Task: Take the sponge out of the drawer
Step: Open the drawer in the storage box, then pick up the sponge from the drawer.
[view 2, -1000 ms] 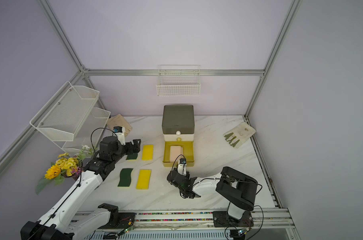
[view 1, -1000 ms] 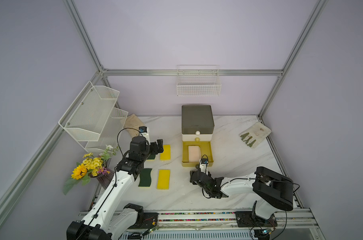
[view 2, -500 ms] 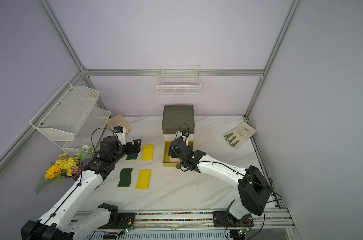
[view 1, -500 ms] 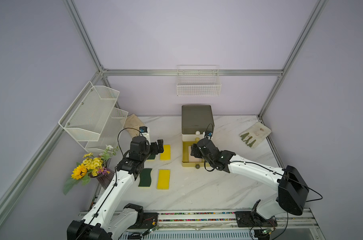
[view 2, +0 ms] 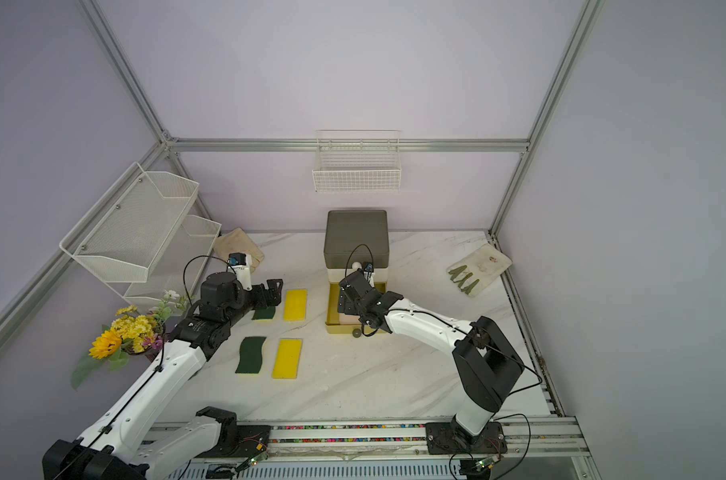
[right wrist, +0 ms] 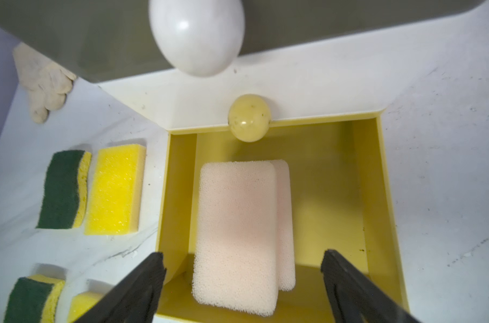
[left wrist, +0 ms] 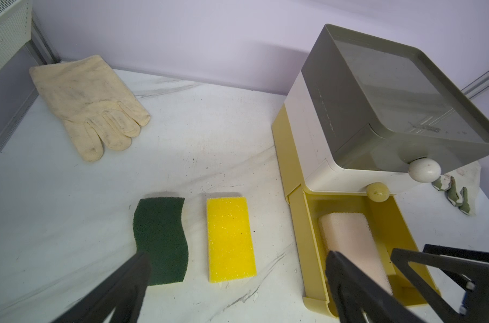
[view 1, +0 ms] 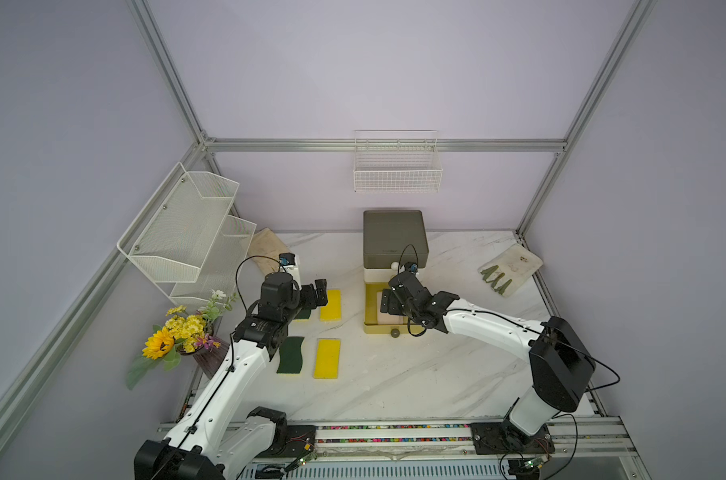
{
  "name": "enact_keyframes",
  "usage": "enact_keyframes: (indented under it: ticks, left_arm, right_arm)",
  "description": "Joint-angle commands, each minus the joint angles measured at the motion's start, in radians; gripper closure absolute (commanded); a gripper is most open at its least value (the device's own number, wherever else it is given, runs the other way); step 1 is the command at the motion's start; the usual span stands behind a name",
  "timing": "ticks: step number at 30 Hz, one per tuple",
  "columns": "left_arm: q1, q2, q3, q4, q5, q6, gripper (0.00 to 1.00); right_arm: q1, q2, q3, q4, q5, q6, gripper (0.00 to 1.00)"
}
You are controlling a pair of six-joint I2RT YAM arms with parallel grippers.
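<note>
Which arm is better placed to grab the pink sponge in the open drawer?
Right. The right gripper, open, hangs directly over the pink sponge in the yellow drawer; the left gripper, also open, is aside, near a yellow sponge on the table.

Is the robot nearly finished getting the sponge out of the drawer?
Not yet, about halfway. Done: the yellow drawer is pulled open. In hand: the right gripper hovers above the pink sponge lying inside, with its fingers spread wide and not touching it. Left: lower, squeeze the sponge, lift it out and set it on the table.
</note>
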Motion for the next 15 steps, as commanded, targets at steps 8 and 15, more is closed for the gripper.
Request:
enact_keyframes:
  ticks: [8, 15]
  left_arm:
    - [0.008, -0.038, -0.003, -0.023, -0.005, 0.033, 0.0]
    - [0.009, -0.048, -0.002, -0.04, -0.039, 0.047, 0.0]
  right_arm:
    - [-0.006, 0.09, 0.11, -0.122, -0.031, -0.07, 0.04]
    - [-0.01, 0.133, 0.137, -0.125, -0.057, -0.077, 0.04]
